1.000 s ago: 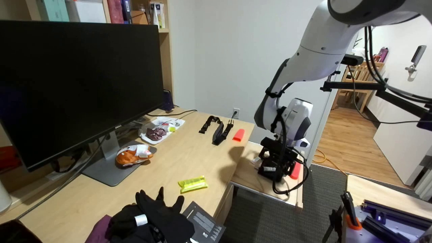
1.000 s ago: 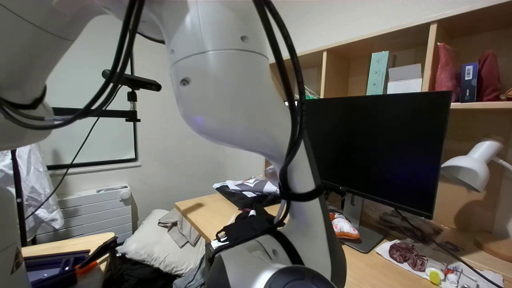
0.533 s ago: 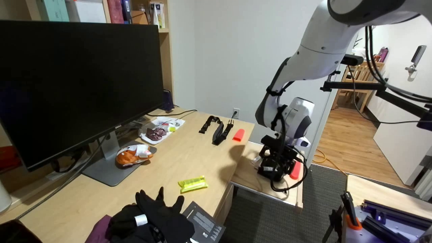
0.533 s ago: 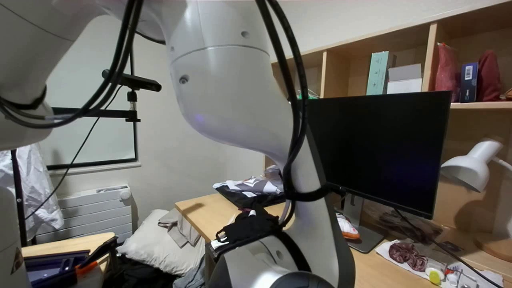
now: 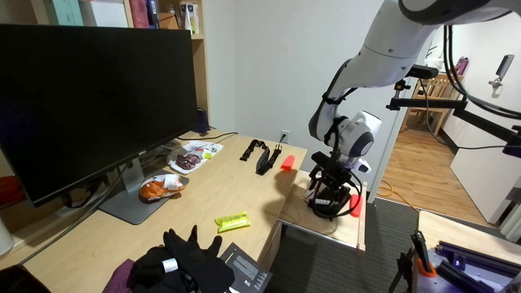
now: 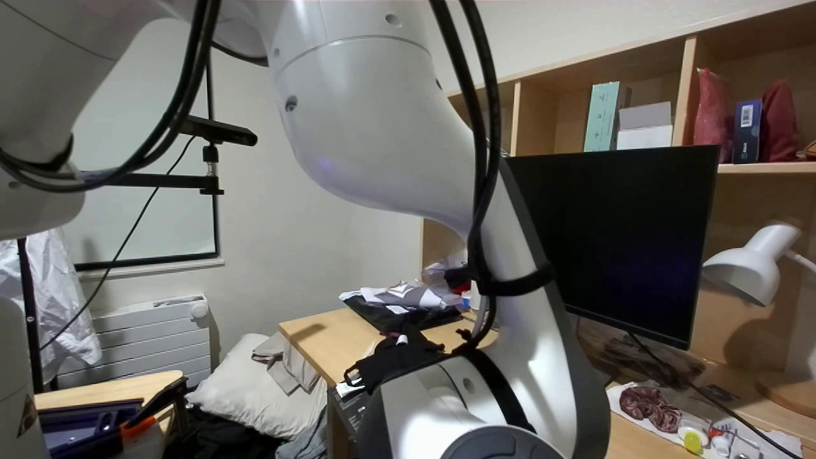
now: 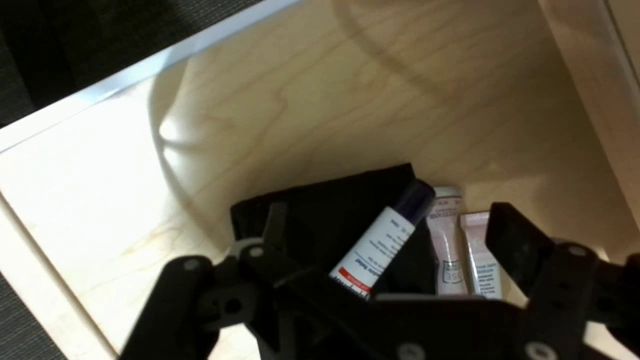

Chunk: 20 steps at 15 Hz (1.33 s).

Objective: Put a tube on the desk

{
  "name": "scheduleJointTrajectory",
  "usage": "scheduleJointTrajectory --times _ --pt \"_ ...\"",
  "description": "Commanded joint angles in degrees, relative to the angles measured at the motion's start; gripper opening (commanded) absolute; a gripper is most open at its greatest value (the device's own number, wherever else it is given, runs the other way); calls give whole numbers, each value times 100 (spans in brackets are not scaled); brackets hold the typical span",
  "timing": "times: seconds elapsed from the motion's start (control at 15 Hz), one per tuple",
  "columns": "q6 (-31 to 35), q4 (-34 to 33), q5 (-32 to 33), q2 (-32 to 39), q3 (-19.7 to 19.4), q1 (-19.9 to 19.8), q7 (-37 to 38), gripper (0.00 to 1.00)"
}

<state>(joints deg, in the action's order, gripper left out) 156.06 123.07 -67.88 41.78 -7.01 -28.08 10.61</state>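
Observation:
The desk (image 5: 195,199) is the wide pale wood top; part shows in an exterior view (image 6: 331,338). Below its edge is an open wooden drawer (image 5: 299,213). In the wrist view a white tube with a dark cap (image 7: 374,247) lies slanted across a flat black item (image 7: 310,215) in the drawer (image 7: 300,110). Beside it lie a pink tube (image 7: 447,235) and a pink-and-white tube (image 7: 483,255). My gripper (image 7: 390,222) is open above them, its fingers wide apart, holding nothing; it hides the tubes' lower ends. In an exterior view the black hand (image 5: 333,175) is over the drawer; fingertips are unclear.
A red piece (image 5: 355,205) lies in the drawer, another (image 5: 287,162) on the desk. The desk also bears a black strap (image 5: 266,160), a yellow packet (image 5: 233,222), black gloves (image 5: 195,260), an orange-and-white item (image 5: 162,187) and a monitor (image 5: 97,101).
The arm has tilted, its forearm rising slightly and shifting right in an exterior view. The hand has turned and moved slightly left, showing more of the drawer's red piece. Desk items have not moved.

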Motion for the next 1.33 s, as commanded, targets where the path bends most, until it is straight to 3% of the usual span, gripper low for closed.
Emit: scheduleJointTrajectory --times 0.0,0.6,0.8,0.87,1.27 --pt "-96 -32 -372 -24 -248 282 152 100" --pt "-108 -257 -1201 226 -493 456 436 100" --pt "-234 -175 -884 327 -711 608 843 100" --pt "-171 -166 -1083 245 -664 561 498 100" --pt "-16 -160 -1184 326 -784 705 825 100"
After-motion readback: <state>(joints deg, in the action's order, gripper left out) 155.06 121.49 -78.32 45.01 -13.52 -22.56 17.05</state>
